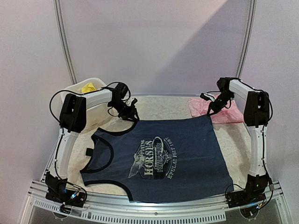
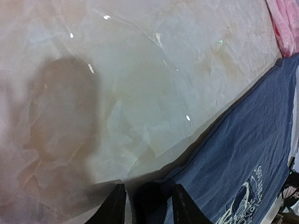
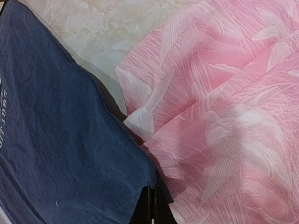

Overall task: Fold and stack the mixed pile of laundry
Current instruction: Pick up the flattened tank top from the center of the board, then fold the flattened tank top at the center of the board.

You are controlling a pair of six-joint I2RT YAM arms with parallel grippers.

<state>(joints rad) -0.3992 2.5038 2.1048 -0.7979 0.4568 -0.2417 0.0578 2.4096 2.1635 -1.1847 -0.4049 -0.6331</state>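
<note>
The navy sleeveless top (image 1: pixel 177 158) lies spread flat on the table, its pale horse print facing up. At its far underarm corner hangs my left gripper (image 1: pixel 130 113). In the left wrist view that gripper (image 2: pixel 149 185) is open, with a dark bunch of the underarm edge between its fingers and a sliver of gap on one side. My right gripper (image 3: pixel 153 189) is shut on the top's far right hem corner (image 3: pixel 56 140). The thin pink piece (image 3: pixel 224 116) lies right beside that corner, at the back right (image 1: pixel 226 114). A yellow piece (image 1: pixel 88 87) sits in the tub.
A white plastic tub (image 1: pixel 99 83) stands at the back left, behind the left arm. A pale marbled sheet (image 1: pixel 154 105) covers the table. A metal rail (image 1: pixel 154 209) runs along the near edge, and a pale wall with curved tubes closes the back.
</note>
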